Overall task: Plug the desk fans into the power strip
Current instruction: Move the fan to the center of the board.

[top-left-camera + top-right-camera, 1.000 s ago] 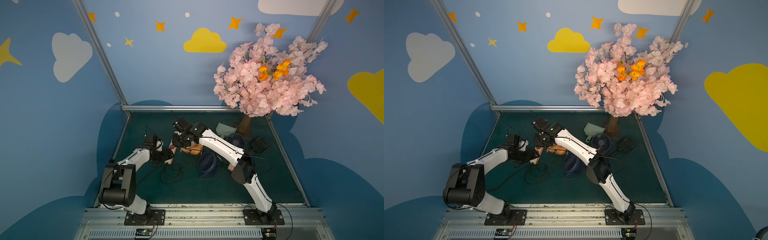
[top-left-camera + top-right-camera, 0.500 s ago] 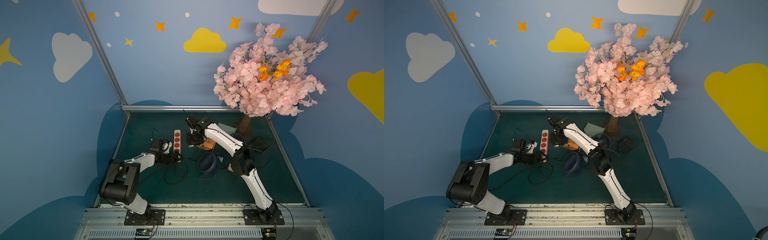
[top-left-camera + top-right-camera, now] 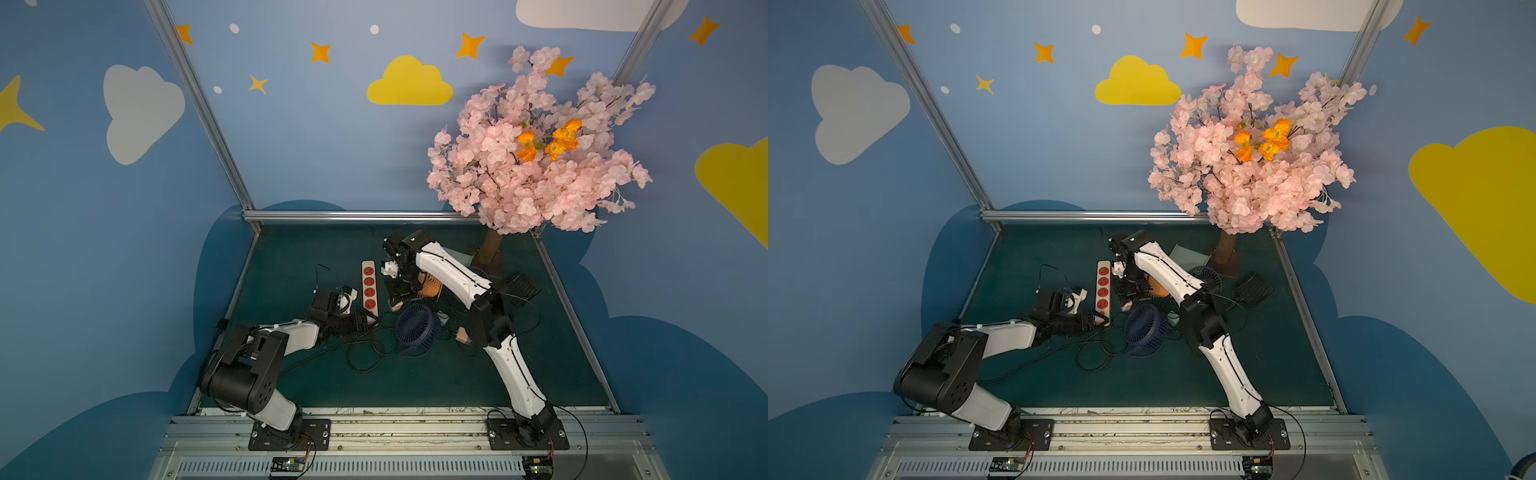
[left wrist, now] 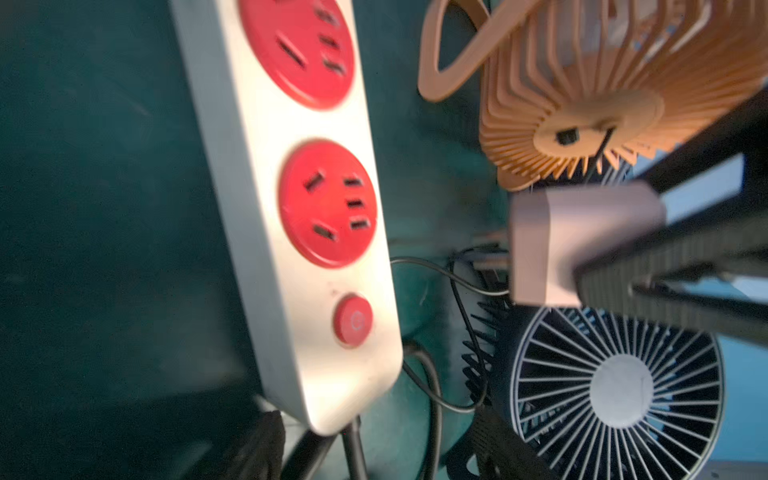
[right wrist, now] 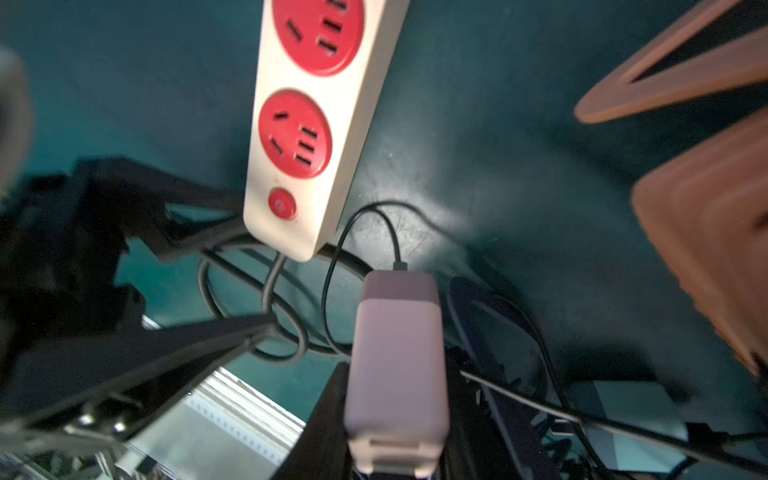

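**Subject item.** The power strip (image 3: 369, 288) lies flat near the middle of the green worktop (image 3: 424, 386), its long axis running away from the robot. Its red button (image 4: 352, 321) and black cord (image 5: 272, 286) are at the end nearest the arm bases.

**Left pincer** (image 3: 1099, 321). Released. Its fingers (image 5: 195, 199) are spread to either side of the strip's button end. One lies against the strip's side and the other stands apart over the cord loops, so no clamp has been made.

**Right pincer** (image 5: 395, 415). Clenched on a mauve adapter plug (image 4: 557, 245), which is held just beside the strip's button end and clear of it. A thin black lead (image 5: 332, 270) runs from the plug into the cable tangle, and which fan it serves cannot be told. A dark blue fan (image 3: 416, 328) and an orange fan (image 4: 582, 83) sit close by.

**Handling assessment.** The strip is judged rigid, light and smooth-cased, so it is liable to skate on the worktop under insertion force. The best hold is across its narrow width at the button end, off the sockets and off the button. The plug is judged a small hard block, best gripped on its flat sides.

**Containers.** None in view. The nearest equivalent is the row of four red sockets (image 3: 1103, 292), and all four stand empty
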